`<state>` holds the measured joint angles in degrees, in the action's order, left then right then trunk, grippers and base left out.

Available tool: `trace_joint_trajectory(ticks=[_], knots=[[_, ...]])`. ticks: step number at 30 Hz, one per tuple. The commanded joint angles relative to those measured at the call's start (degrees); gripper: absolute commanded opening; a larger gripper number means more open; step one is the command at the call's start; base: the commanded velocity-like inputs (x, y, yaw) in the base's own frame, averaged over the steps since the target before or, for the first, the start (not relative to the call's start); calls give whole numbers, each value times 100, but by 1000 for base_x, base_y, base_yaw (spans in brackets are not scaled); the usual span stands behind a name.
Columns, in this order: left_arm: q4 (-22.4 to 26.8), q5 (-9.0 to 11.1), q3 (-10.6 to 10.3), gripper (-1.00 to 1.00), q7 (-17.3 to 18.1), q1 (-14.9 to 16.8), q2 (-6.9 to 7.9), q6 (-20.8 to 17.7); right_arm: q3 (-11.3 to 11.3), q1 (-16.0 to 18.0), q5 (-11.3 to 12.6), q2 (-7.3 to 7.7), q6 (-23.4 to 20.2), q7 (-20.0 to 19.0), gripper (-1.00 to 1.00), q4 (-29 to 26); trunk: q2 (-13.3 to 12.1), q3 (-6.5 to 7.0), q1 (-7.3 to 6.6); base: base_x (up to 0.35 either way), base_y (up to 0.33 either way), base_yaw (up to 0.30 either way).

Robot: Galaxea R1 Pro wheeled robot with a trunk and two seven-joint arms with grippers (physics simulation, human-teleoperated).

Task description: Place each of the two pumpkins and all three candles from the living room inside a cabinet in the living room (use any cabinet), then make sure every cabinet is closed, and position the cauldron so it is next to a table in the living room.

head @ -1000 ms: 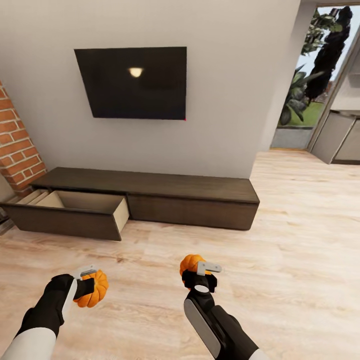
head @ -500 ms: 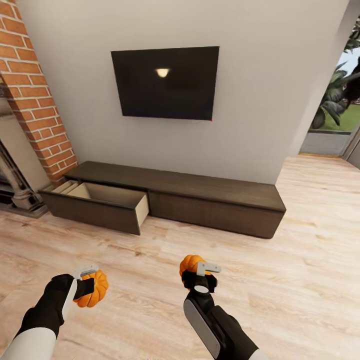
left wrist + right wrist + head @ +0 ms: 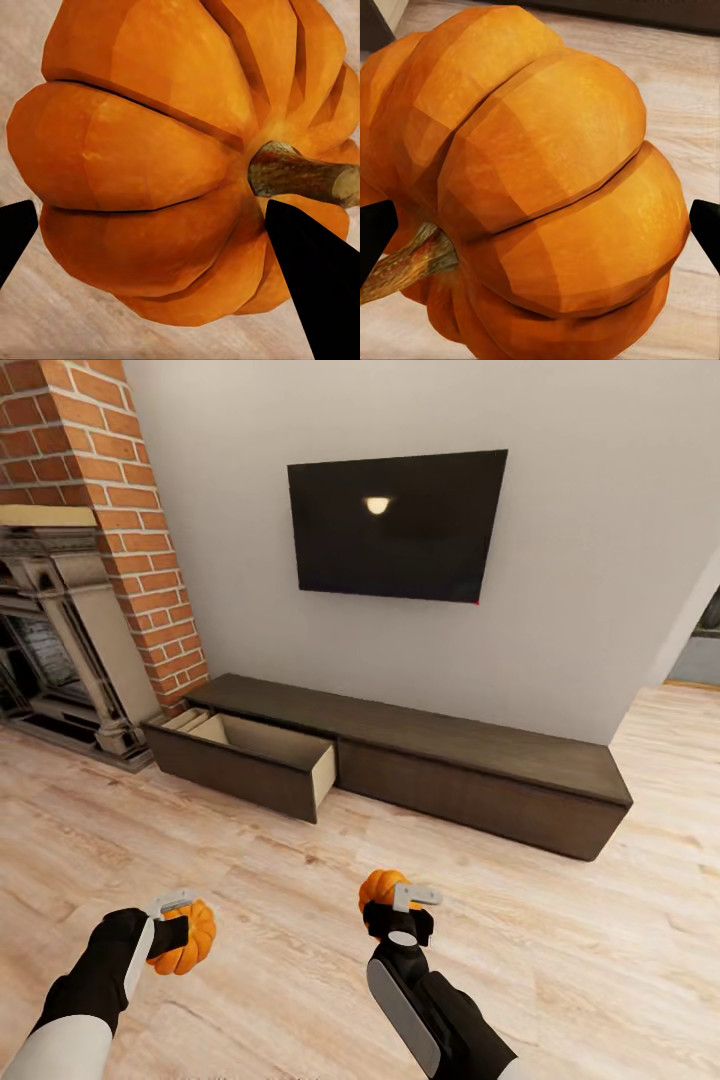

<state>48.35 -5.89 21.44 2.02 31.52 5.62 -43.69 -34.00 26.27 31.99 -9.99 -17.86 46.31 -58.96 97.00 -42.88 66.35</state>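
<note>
Both jaws pinch ribbed orange pumpkins: the left gripper point(image 3: 178, 926) holds the left pumpkin point(image 3: 188, 938), the right gripper point(image 3: 395, 905) the right pumpkin point(image 3: 381, 887), half hidden behind its fingers. Beyond them across pale wood floor point(image 3: 560, 950), the long dark brown cabinet point(image 3: 470, 775) stands against the wall, its left beige-lined drawer point(image 3: 262, 752) pulled out, interior mostly hidden.

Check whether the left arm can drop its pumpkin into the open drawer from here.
Probably not yet: the left gripper, shut on its pumpkin, hangs over bare floor, well short of the open drawer. Nothing blocks the way.
</note>
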Motion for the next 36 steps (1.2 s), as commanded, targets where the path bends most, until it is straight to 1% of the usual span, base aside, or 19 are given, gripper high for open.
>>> trace_joint_trajectory(ticks=[1,36], knots=[[-1,-8,-1,-100,-15,2,0,1,-1,1,-18,0,1,0,-100,-2,0,1,0,0,0,289],[-1,0,-8,-100,-9,2,-19,7,-1,1,-18,0,1,0,-100,69,0,1,0,0,0,289]])
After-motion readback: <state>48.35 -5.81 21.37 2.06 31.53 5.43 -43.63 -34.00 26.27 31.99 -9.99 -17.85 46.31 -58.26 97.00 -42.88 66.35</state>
